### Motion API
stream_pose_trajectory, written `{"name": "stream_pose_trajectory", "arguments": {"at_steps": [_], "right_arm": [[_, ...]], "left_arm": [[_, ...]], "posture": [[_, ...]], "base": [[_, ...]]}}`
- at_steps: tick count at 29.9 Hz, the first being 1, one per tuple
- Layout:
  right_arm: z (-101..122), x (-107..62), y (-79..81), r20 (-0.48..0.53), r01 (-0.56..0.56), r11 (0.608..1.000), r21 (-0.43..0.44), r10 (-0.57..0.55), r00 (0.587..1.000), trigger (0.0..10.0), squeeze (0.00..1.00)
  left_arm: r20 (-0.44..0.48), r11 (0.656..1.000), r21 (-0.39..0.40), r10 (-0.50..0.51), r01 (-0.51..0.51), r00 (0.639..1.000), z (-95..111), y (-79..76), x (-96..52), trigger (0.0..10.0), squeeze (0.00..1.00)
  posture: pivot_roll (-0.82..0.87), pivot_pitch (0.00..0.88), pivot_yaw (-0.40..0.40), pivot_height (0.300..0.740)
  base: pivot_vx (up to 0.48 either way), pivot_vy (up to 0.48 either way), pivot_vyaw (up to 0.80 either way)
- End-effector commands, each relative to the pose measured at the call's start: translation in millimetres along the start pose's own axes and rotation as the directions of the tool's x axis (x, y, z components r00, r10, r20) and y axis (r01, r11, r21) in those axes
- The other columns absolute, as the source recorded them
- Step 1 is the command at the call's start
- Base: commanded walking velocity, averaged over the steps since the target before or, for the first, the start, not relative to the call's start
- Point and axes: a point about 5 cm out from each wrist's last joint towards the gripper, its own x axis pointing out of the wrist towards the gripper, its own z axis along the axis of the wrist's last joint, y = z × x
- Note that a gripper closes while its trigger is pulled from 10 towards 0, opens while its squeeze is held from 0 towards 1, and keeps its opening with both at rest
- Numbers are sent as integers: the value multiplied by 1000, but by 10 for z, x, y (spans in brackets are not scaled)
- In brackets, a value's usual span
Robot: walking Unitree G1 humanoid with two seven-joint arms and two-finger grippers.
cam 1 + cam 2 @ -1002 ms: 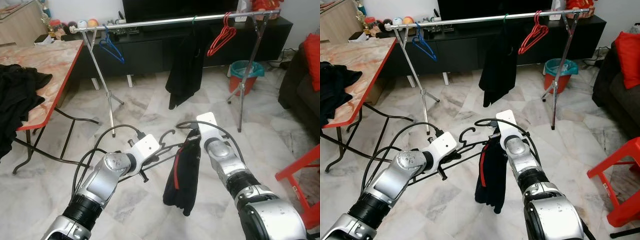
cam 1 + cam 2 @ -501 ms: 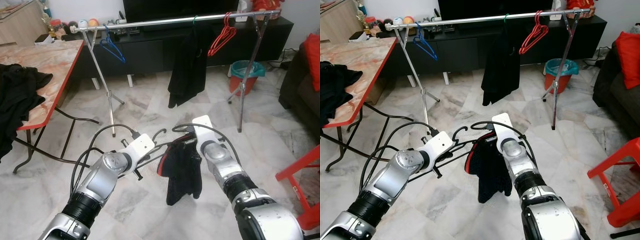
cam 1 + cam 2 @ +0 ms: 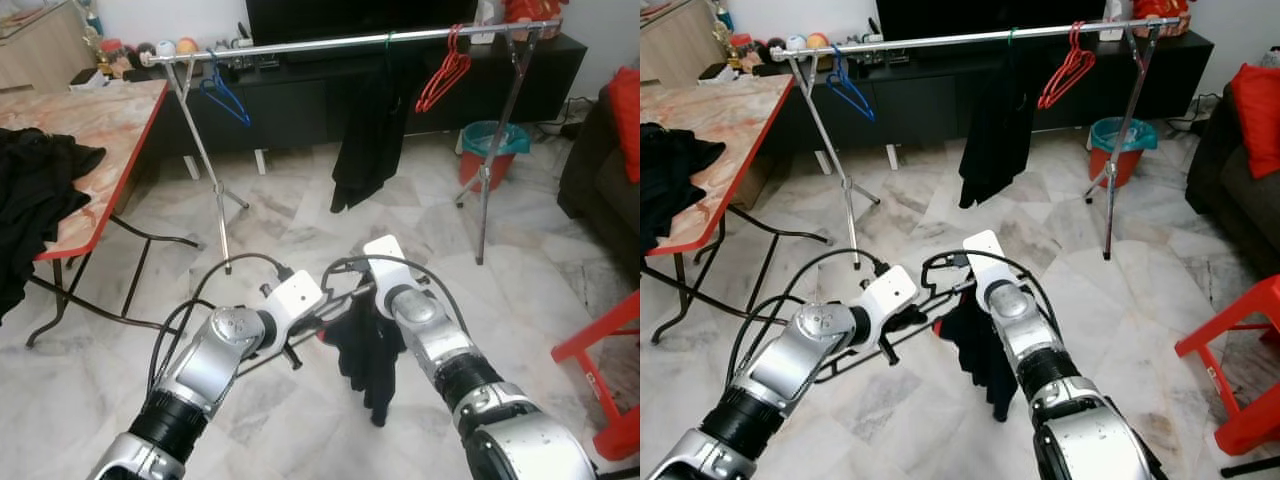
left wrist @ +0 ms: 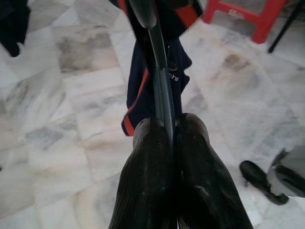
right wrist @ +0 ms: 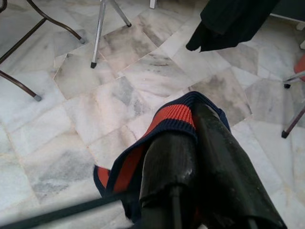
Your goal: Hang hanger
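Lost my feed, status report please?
Left gripper shut on hanger. Right gripper shut on garment. Rail ahead, not reached.

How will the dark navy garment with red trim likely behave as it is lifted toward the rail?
Probably floppy: the dark navy garment with red trim droops in folds below the thin black hanger. Likely light. It may slip; it looks bunched, not spread.

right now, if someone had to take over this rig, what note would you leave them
Left gripper: shut on the black hanger, held low in front of the robot.
Right gripper: shut on the dark garment with red trim, at its collar; the garment droops from the hanger toward the marble floor.
Clothes rail stands ahead, apart from both grippers, already carrying a blue hanger, a black garment and a red hanger.
Done: hanger and garment in hand.
Left: seat the garment on the hanger, approach, and hook it on the rail.
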Motion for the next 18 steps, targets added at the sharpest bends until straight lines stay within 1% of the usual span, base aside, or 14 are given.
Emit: {"name": "stream_pose_trajectory", "arguments": {"at_steps": [1,3,12,13,15,18], "right_arm": [[113,3,2,35,-1,1000,-17,1,999,10000,0],[111,-1,-57,36,17,1000,-26,-16,999,10000,0],[120,-12,-201,36,49,998,-46,-47,998,10000,0],[120,-12,-201,36,49,998,-46,-47,998,10000,0],[138,-13,-205,41,32,997,-76,-29,999,10000,0],[143,-11,-170,39,1,997,-84,3,999,10000,0]], "left_arm": [[36,997,48,-58,56,998,104,-45,-34,10000,0],[7,992,75,-98,97,995,47,-81,-64,10000,0],[-35,983,101,-152,155,988,-29,-89,-137,10000,0],[-35,983,101,-152,155,988,-29,-89,-137,10000,0],[-34,983,114,-140,143,990,-22,-65,-142,10000,0],[-27,983,109,-145,147,989,-9,-62,-136,10000,0]], "posture": [[53,0,72,740],[52,0,73,740],[50,0,76,740],[50,0,76,740],[50,0,77,740],[49,0,76,740]], "base": [[0,0,0],[0,0,0],[0,0,0],[0,0,0],[0,0,0],[0,0,0]]}}
